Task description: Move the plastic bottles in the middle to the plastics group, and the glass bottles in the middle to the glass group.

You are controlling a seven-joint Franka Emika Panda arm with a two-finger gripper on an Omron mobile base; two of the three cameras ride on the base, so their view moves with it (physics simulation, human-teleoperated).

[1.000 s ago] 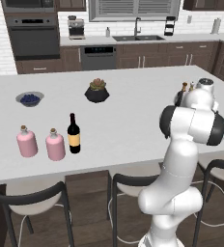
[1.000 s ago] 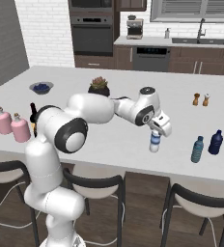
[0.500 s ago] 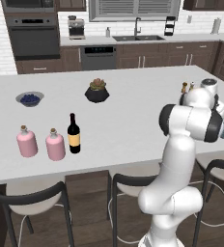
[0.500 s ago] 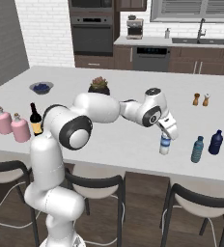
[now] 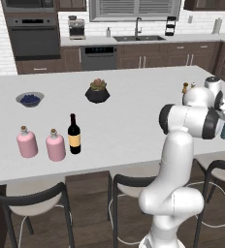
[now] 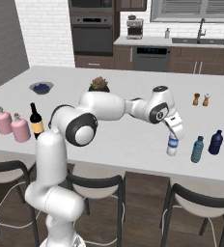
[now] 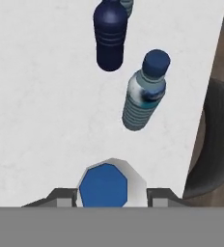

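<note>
My hand [image 6: 174, 136] is clamped on the clear ribbed water bottle [image 6: 172, 145], upright on the smooth white tabletop [image 6: 128, 140], near the teal ribbed bottle [image 6: 197, 149] and opaque dark blue bottle [image 6: 215, 143].

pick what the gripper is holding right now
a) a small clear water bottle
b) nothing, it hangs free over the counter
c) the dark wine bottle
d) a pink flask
a: the gripper is closed on the top of the small clear water bottle, near the teal bottle and the dark blue bottle, while the wine bottle and the pink flasks stand far off.
</note>
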